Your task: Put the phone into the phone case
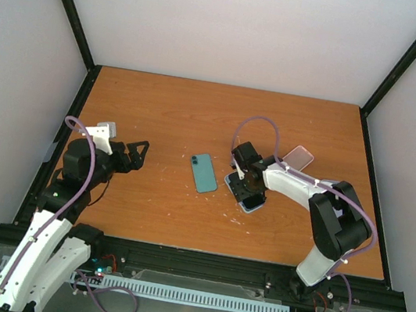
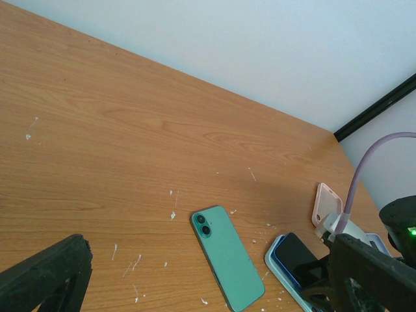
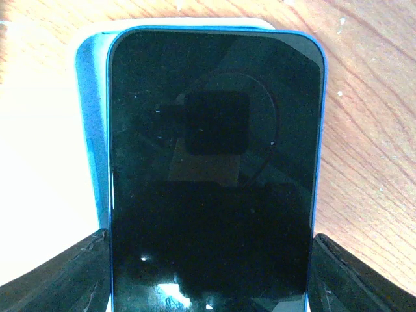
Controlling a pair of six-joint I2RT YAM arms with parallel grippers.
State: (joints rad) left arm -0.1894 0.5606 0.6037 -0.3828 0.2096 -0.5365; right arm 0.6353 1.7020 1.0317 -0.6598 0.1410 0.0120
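Both long edges of the blue phone sit clamped in the right gripper, length toward 12 o'clock, over the pale case offset toward 9 o'clock; the left gripper gapes, farther off.

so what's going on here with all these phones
The right arm's fingers are closed on either side of a blue-edged phone with a black screen. It is face up over a light blue phone case; whether it is fully seated cannot be told. The left arm's fingers hang open, holding nothing, near a green phone lying face down on the wooden table. A pink phone case sits beyond the right arm.
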